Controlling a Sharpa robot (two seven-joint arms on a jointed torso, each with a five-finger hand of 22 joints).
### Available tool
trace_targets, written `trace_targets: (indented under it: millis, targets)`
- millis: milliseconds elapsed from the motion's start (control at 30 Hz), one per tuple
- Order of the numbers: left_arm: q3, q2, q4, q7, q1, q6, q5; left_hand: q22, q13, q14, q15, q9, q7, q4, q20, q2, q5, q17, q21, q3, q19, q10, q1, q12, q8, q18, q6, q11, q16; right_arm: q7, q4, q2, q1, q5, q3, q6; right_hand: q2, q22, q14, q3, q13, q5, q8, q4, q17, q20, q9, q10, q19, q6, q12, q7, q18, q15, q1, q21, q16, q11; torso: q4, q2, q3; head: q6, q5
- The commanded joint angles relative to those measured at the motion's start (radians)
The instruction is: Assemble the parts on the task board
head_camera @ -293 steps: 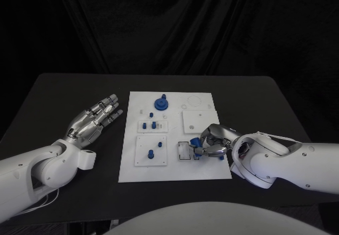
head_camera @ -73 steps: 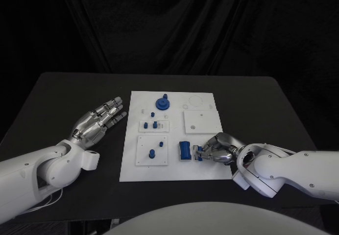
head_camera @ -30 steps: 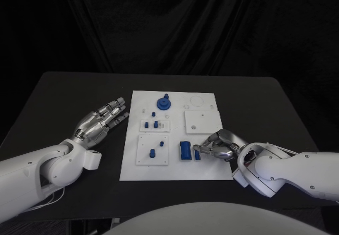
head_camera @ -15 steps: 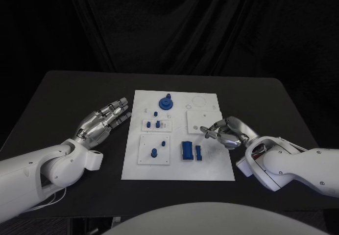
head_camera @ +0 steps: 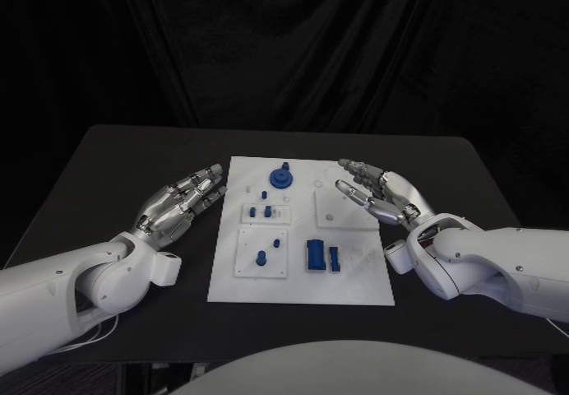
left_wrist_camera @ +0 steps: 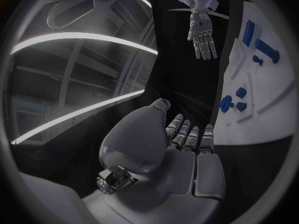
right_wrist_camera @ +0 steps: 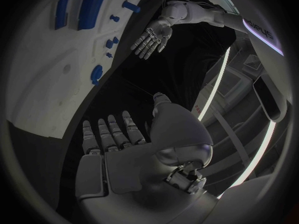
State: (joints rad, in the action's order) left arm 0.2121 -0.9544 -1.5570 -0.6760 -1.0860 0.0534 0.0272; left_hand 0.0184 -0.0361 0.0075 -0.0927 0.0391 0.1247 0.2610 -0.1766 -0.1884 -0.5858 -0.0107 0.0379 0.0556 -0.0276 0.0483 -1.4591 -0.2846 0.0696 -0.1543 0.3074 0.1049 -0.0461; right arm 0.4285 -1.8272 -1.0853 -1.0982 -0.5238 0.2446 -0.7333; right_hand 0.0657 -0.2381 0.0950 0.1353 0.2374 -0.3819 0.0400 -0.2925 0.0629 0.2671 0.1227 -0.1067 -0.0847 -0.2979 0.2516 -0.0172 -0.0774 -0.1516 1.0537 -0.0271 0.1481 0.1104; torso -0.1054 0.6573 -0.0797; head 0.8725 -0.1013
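Observation:
The white task board (head_camera: pixel 356 280) lies in the middle of the table. A blue block (head_camera: pixel 314 253) and a thin blue piece (head_camera: pixel 335 257) stand side by side on its near half. A round blue part (head_camera: pixel 281 177) sits at the far end, with small blue pegs (head_camera: pixel 263 212) on the left plates. My right hand (head_camera: pixel 377 196) hovers open, fingers spread, over the board's right edge and holds nothing. My left hand (head_camera: pixel 184 202) hovers open beside the board's left edge. The right wrist view shows the block (right_wrist_camera: pixel 92 7) beyond my own empty right palm (right_wrist_camera: pixel 118 149).
The black table (head_camera: pixel 118 164) reaches well beyond the board on both sides. A square white plate (head_camera: pixel 338 210) lies partly under my right fingers. In the left wrist view the board (left_wrist_camera: pixel 261 89) lies beside my left hand (left_wrist_camera: pixel 181 149), with the right hand (left_wrist_camera: pixel 202 32) beyond.
My right hand has let go near the thin blue piece, risen and moved toward the far right of the board, opening flat. The thin piece stays beside the block. The left hand has barely moved.

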Motion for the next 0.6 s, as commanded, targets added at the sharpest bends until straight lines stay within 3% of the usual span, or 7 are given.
trace_targets:
  millis: [33, 167, 333, 367, 400, 467, 600]
  targets:
    - [-0.001, 0.012, 0.001, -0.181, 0.0, -0.015, 0.0, -0.001, 0.002, -0.003, 0.005, -0.002, -0.004, 0.01, 0.005, 0.009, 0.008, 0.001, -0.003, -0.002, 0.0, -0.002, -0.001, 0.013, -0.008, 0.001, -0.011, -0.013, 0.005, 0.166, 0.023, 0.012, -0.002, 0.157, 0.001, 0.087, 0.011, 0.043, -0.047, 0.037, -0.073, 0.017, -0.011, 0.0, -0.026, 0.003, -0.05, 0.046, 0.024, 0.073, -0.021, -0.058, -0.027, 0.024, 0.008, 0.005, -0.028, -0.061, 0.0111, -0.029, 0.0046, 0.0, 0.013]
    - [-0.001, 0.033, 0.013, -0.187, 0.0, -0.008, 0.0, -0.001, 0.003, -0.003, 0.004, -0.003, -0.013, 0.018, 0.002, 0.01, 0.011, 0.002, -0.004, -0.005, 0.001, -0.007, 0.0, 0.025, -0.014, -0.001, -0.025, -0.021, 0.007, 0.213, 0.045, 0.025, -0.001, 0.178, 0.002, 0.102, 0.0, 0.068, -0.067, 0.058, -0.118, 0.036, -0.013, -0.001, -0.04, 0.004, -0.073, 0.063, 0.039, 0.087, -0.019, -0.108, -0.039, 0.051, 0.011, 0.006, -0.046, -0.098, 0.0244, -0.055, 0.0092, 0.0, 0.033]
    - [-0.001, 0.048, 0.027, -0.191, 0.0, -0.004, 0.0, -0.001, 0.004, -0.004, 0.005, -0.004, -0.017, 0.02, 0.001, 0.009, 0.011, 0.002, -0.005, -0.005, 0.001, -0.01, -0.002, 0.031, -0.017, -0.002, -0.032, -0.023, 0.009, 0.231, 0.062, 0.033, 0.001, 0.187, 0.004, 0.12, -0.015, 0.073, -0.072, 0.055, -0.135, 0.047, -0.014, -0.001, -0.042, 0.016, -0.083, 0.067, 0.043, 0.097, -0.012, -0.114, -0.042, 0.038, 0.017, 0.007, -0.049, -0.09, 0.0346, -0.083, 0.0139, 0.0, 0.05]
    - [0.0, 0.044, 0.022, -0.001, 0.0, -0.008, 0.0, -0.018, 0.036, -0.007, 0.093, -0.039, -0.051, -0.069, 0.053, 0.06, 0.184, 0.011, -0.038, -0.056, 0.028, -0.048, 0.442, 0.106, -0.07, 0.046, -0.112, -0.105, 0.046, 0.157, 0.055, 0.031, 0.0, 0.138, 0.004, 0.07, -0.066, 0.138, -0.095, -0.02, -0.237, 0.177, -0.04, 0.115, -0.063, -0.099, -0.123, 0.107, 0.085, 0.175, -0.109, -0.06, 0.002, 0.152, -0.373, 0.027, -0.148, -0.11, 0.023, -0.053, 0.0091, -0.001, 0.04]
    - [-0.001, 0.045, 0.022, 0.0, 0.0, -0.011, 0.0, -0.018, 0.036, -0.007, 0.093, -0.039, -0.052, -0.07, 0.055, 0.065, 0.193, 0.011, -0.038, -0.056, 0.028, -0.048, 0.463, 0.11, -0.07, 0.046, -0.118, -0.105, 0.046, 0.157, 0.056, 0.033, 0.0, 0.141, 0.002, 0.069, -0.066, 0.15, -0.095, -0.034, -0.237, 0.202, -0.04, 0.136, -0.063, -0.119, -0.123, 0.107, 0.085, 0.19, -0.126, 0.017, 0.077, 0.152, -0.455, 0.027, -0.148, -0.11, 0.0234, -0.054, 0.0095, -0.002, 0.04]
    - [-0.004, 0.047, 0.021, 0.002, 0.001, -0.023, 0.0, -0.018, 0.036, -0.007, 0.093, -0.039, -0.125, -0.081, 0.062, 0.074, 0.22, 0.011, -0.038, -0.056, 0.028, -0.048, 0.532, 0.123, -0.07, 0.046, -0.131, -0.105, 0.046, 0.155, 0.063, 0.042, 0.002, 0.153, -0.006, 0.066, -0.066, 0.238, -0.095, -0.065, -0.237, 0.256, -0.04, 0.183, -0.063, -0.163, -0.123, 0.107, 0.085, 0.223, -0.163, 0.017, 0.077, 0.152, -0.638, 0.027, -0.148, -0.11, 0.0252, -0.055, 0.0111, -0.008, 0.042]
    - [-0.016, 0.054, 0.019, 0.011, 0.003, -0.07, -0.002, -0.018, 0.036, -0.007, 0.093, -0.039, -0.125, -0.107, 0.078, 0.09, 0.272, 0.011, -0.038, -0.056, 0.028, -0.048, 0.664, 0.146, -0.07, 0.063, -0.157, -0.105, 0.046, 0.147, 0.087, 0.075, 0.008, 0.2, -0.036, 0.053, -0.066, 0.238, -0.095, -0.135, -0.237, 0.382, -0.04, 0.293, -0.063, -0.267, -0.123, 0.107, 0.085, 0.298, -0.252, 0.017, 0.077, 0.152, -0.844, 0.027, -0.148, -0.11, 0.0323, -0.06, 0.0171, -0.031, 0.047]
